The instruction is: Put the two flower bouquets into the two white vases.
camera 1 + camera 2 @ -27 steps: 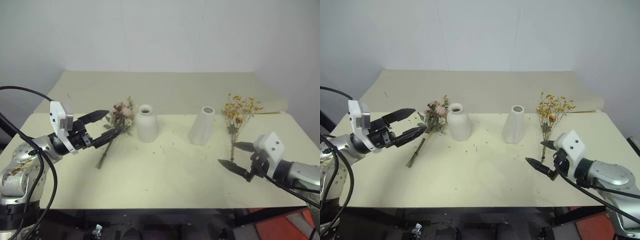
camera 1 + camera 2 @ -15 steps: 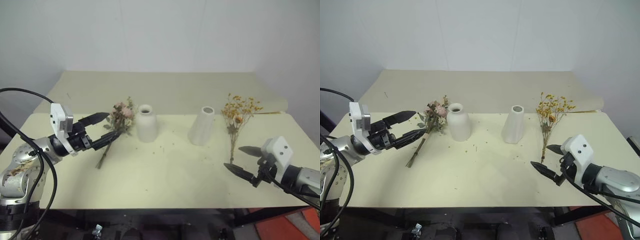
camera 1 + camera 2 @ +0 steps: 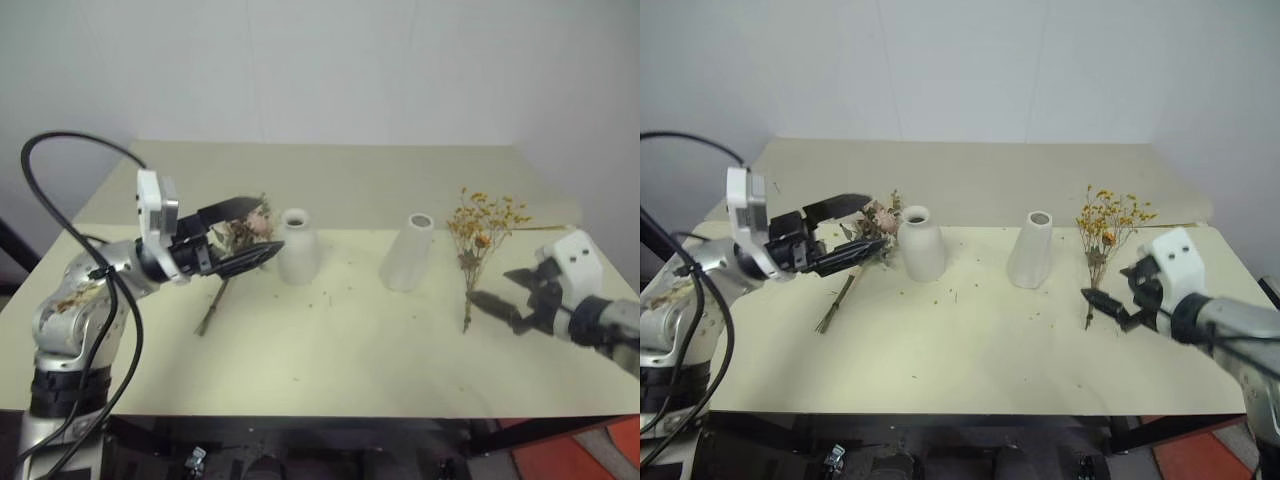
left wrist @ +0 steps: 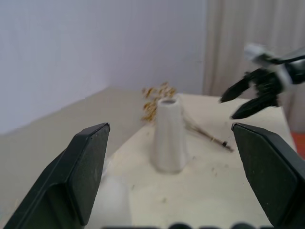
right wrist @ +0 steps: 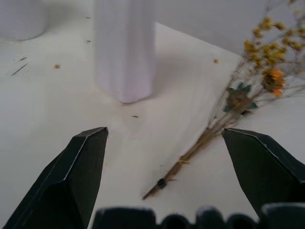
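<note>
Both bouquets lie flat on the counter (image 3: 330, 350), both vases empty. The yellow bunch (image 3: 478, 232) rests at 3 o'clock of the cone vase (image 3: 407, 252); the right claw (image 3: 510, 292), spread wide, hovers just beside its stem ends. The pink bunch (image 3: 238, 240) lies at 9 o'clock of the bottle vase (image 3: 296, 246), the left claw (image 3: 245, 235) spread above it. Dried stems look light and brittle: pinch gently low on the bundled stems, never the crumbly heads.

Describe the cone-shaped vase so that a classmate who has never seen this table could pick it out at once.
Start at the pale yellow table and find the two white vases standing near its middle. Take the one nearer the yellow-orange bouquet: the cone-shaped vase. Unlike the bottle-shaped vase, it has no shoulders or neck, only straight sides tapering to the mouth.
</note>
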